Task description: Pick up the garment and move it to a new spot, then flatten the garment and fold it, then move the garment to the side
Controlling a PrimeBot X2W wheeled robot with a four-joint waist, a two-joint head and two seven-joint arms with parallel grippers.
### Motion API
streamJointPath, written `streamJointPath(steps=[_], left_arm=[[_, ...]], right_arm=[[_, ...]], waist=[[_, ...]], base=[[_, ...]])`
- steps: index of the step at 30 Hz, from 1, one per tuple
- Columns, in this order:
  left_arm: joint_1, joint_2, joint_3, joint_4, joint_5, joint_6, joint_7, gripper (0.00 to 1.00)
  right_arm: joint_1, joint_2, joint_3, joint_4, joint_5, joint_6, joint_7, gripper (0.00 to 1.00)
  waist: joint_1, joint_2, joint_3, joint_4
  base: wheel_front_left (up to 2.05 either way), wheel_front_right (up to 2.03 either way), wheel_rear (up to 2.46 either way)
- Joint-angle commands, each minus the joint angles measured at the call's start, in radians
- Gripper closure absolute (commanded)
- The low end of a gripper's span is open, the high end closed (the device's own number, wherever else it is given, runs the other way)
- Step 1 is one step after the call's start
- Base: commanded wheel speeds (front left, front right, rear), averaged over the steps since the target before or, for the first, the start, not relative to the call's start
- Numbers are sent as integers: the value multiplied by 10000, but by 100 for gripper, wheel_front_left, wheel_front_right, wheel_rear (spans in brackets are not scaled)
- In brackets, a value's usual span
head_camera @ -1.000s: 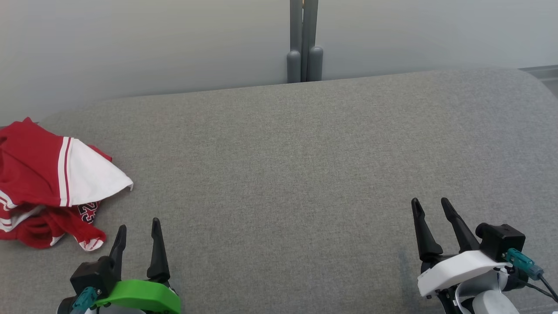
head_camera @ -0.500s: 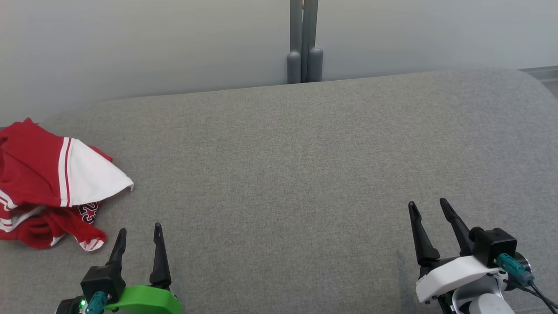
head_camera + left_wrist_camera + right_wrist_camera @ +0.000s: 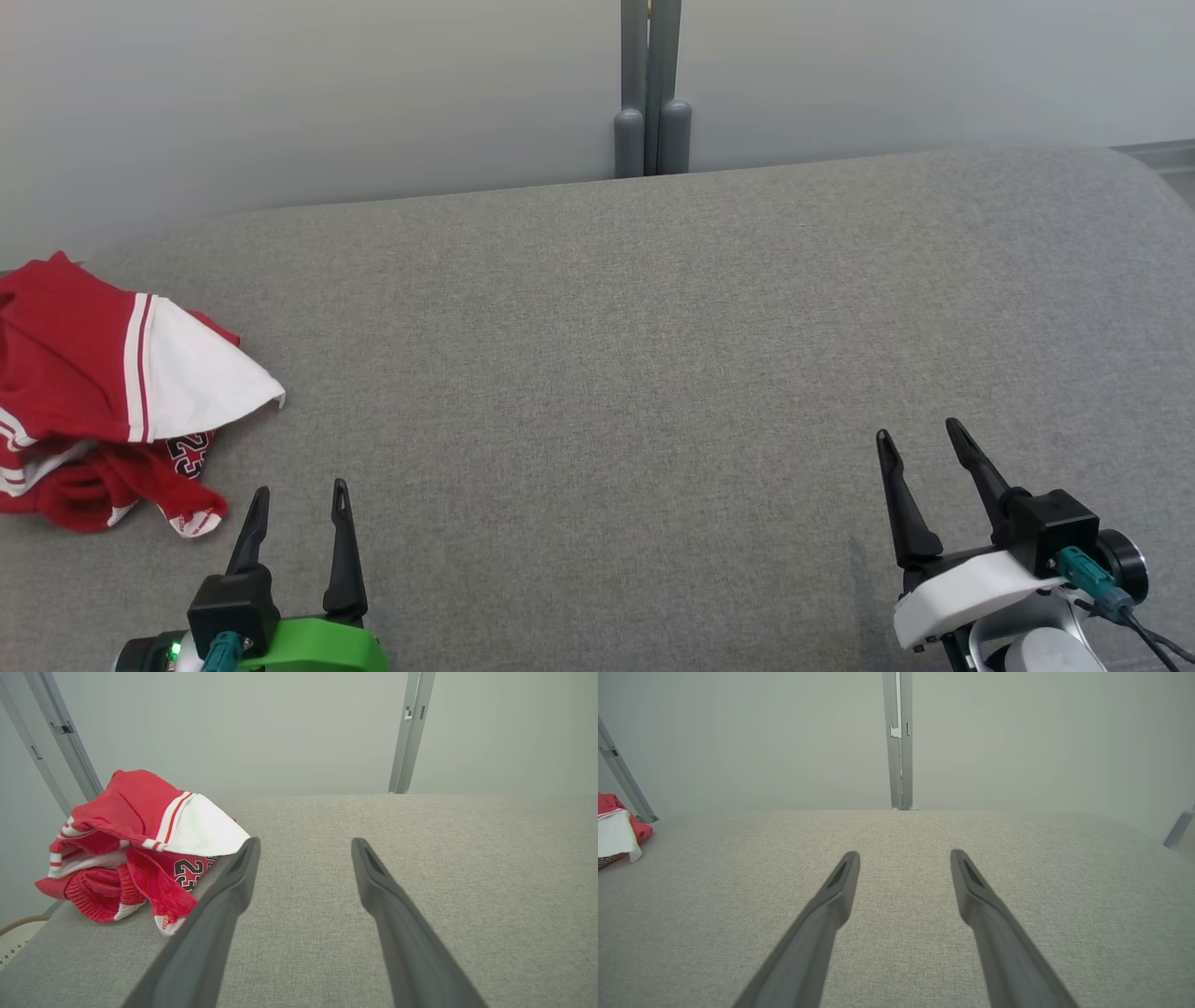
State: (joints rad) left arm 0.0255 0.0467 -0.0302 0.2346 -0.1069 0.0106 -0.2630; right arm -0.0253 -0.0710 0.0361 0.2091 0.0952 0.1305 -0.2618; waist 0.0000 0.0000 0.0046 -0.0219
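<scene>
- Left claw (image 3: 301,487): both dark fingers stand spread wide apart with nothing between them. Tips point away from the robot, over the grey fabric surface (image 3: 607,355). Green housing at its base.
- Right claw (image 3: 918,429): fingers likewise spread wide, nothing gripped. White housing at its base, teal connector plugged in at the side. It sits at the lower right of the head view, well apart from the left claw.
- Garment (image 3: 84,373): crumpled heap at the left end of the surface, partly cut off by the left border of the head view. Not flattened, not folded.
- Garment detail: red body, with one white sleeve draped over the top and red-and-white striped trim at the sleeve seam. A black, white-outlined "23" shows below the sleeve.
- Garment vs. left claw: the heap lies ahead of and to the left of the claw's left finger. It is near but not touching; the head view shows bare surface between them.
- Garment vs. right claw: well apart. In the right wrist view the garment appears at the left border.
- Background: pale wall; grey upright post (image 3: 651,93) behind the far edge of the surface, about centre.
</scene>
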Motion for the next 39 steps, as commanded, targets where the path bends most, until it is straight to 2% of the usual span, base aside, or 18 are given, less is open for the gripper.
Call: streamJointPath(steps=[1, 14, 20, 31, 39], left_arm=[[46, 67, 57, -9, 47, 40, -19, 0], [-87, 67, 109, 83, -63, 9, -18, 0], [-41, 66, 108, 140, -147, 81, -16, 0], [373, 64, 436, 235, -40, -26, -16, 0], [551, 61, 644, 173, -81, -118, -16, 0]], right_arm=[[-12, 0, -35, -18, -73, 4, -47, 0], [-145, -39, -12, 40, -103, 4, -46, 0], [-108, -122, 323, 71, 18, 2, -41, 0], [-259, -156, 1345, 381, 247, 2, -41, 0], [-380, -93, 1535, 533, 363, 2, -41, 0]], waist=[[0, 0, 1, -5], [0, 0, 61, 245], [0, 0, 11, 1153], [0, 0, -130, 3304], [0, 0, -152, 3732]], base=[[0, 0, 0], [0, 0, 0], [0, 0, 0], [0, 0, 0], [0, 0, 0]])
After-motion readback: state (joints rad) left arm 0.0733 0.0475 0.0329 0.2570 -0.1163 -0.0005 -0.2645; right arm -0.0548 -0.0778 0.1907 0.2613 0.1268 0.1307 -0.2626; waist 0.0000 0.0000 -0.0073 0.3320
